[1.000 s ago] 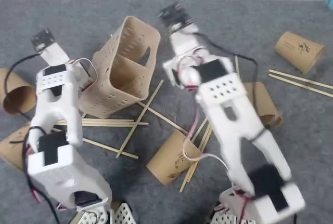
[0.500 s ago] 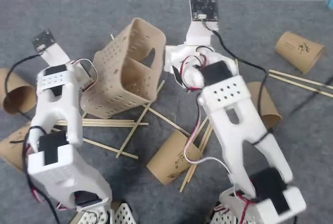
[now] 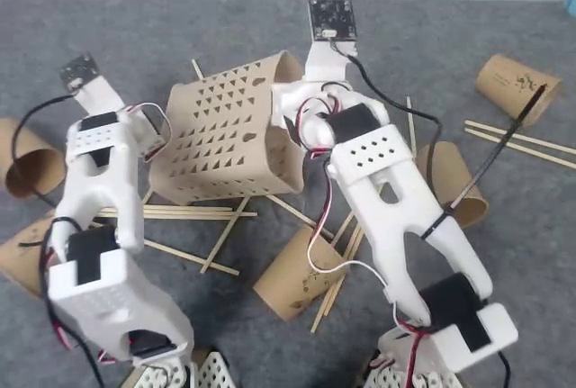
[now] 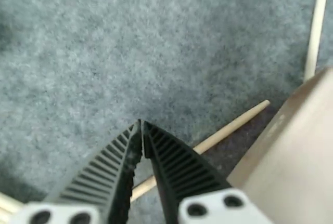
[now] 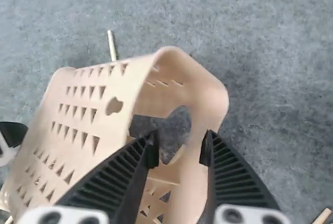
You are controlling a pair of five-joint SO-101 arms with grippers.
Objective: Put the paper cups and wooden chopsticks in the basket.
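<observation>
The tan perforated basket [image 3: 225, 131] lies tipped on its side on the grey carpet. My right gripper [image 3: 286, 123] is part open over its end wall; in the right wrist view the gripper [image 5: 178, 146] straddles the rim beside the basket's [image 5: 104, 115] handle hole. My left gripper [image 4: 141, 125] is shut and empty, just above a chopstick [image 4: 229, 128] beside the basket wall [image 4: 296, 151]. Paper cups lie at the far right [image 3: 517, 87], far left [image 3: 31, 159], centre front [image 3: 297, 273] and under the right arm [image 3: 457, 181]. Chopsticks [image 3: 175, 212] lie scattered in front of the basket.
A cup [image 3: 27, 246] lies at the left front edge. More chopsticks lie at the right [image 3: 517, 140] and by the centre cup [image 3: 344, 248]. Cables trail from both arms. Open carpet lies behind the basket and between the right cups.
The right arm's wrist has turned and moved left, rolling the basket from a tilted stand onto its side. The left arm has not moved.
</observation>
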